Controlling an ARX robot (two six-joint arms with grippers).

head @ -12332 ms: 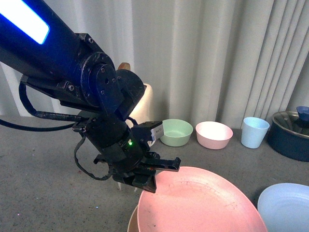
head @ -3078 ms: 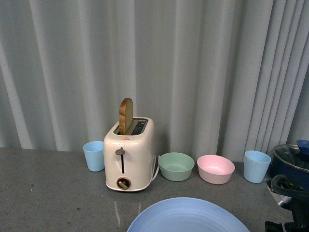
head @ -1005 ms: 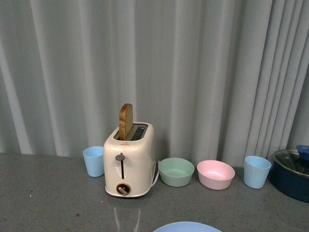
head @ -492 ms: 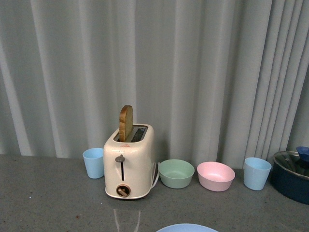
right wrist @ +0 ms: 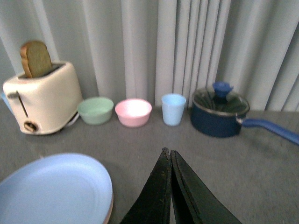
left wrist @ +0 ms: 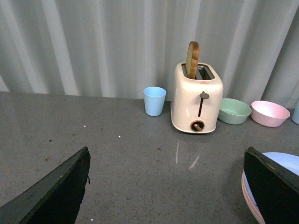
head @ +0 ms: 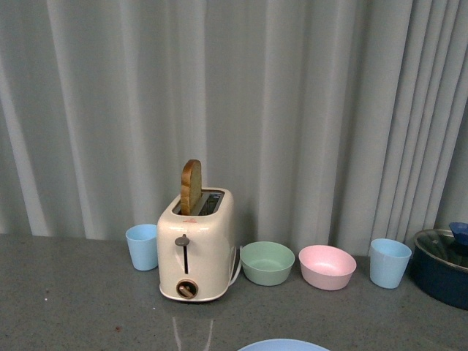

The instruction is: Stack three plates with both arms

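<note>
Blue plate [right wrist: 53, 191] tops the stack on the desk [left wrist: 117, 163]; left jaws spread, right jaws pressed together.

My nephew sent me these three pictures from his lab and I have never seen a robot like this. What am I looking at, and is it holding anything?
It is a robot with two arms. One camera sits on its body facing forward; one sits on each wrist.

The body camera shows a grey table before a curtain, with a cream toaster holding a slice of bread, two light blue cups, a green bowl, a pink bowl and a dark blue pot.

The left wrist view shows the left gripper, its dark fingers spread wide, holding nothing. The right wrist view shows the right gripper closed, fingers together, also holding nothing.

The plates are stacked: the light blue plate lies on top, with a pink plate edge showing beneath. A third plate is not visible.
</note>
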